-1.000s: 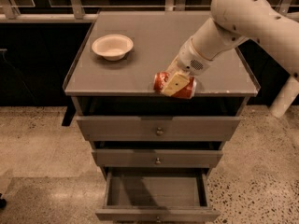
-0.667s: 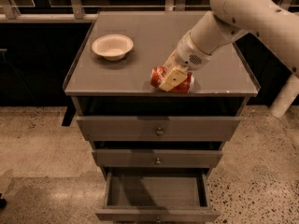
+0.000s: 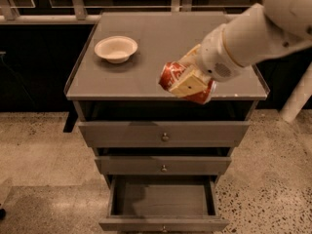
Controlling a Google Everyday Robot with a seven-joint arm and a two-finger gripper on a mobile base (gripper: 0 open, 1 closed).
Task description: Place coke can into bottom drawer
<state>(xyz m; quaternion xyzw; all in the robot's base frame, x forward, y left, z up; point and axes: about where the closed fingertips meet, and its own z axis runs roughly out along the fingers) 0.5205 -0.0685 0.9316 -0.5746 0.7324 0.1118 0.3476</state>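
The coke can (image 3: 171, 75) is red with white lettering and lies sideways in my gripper (image 3: 187, 81), lifted above the front edge of the grey cabinet top (image 3: 146, 57). The gripper's cream fingers (image 3: 187, 84) are shut across the can's middle, and the white arm reaches in from the upper right. The bottom drawer (image 3: 163, 201) is pulled out below, a shallow grey tray with nothing inside and a small knob on its front. It lies below and slightly left of the can.
A cream bowl (image 3: 116, 48) sits on the left of the cabinet top. The two upper grey drawers (image 3: 165, 133) with knobs are closed. Speckled floor surrounds the cabinet, and a rail runs along the back.
The gripper has lifted the can off the cabinet top and carried it toward the front edge, nearer the camera.
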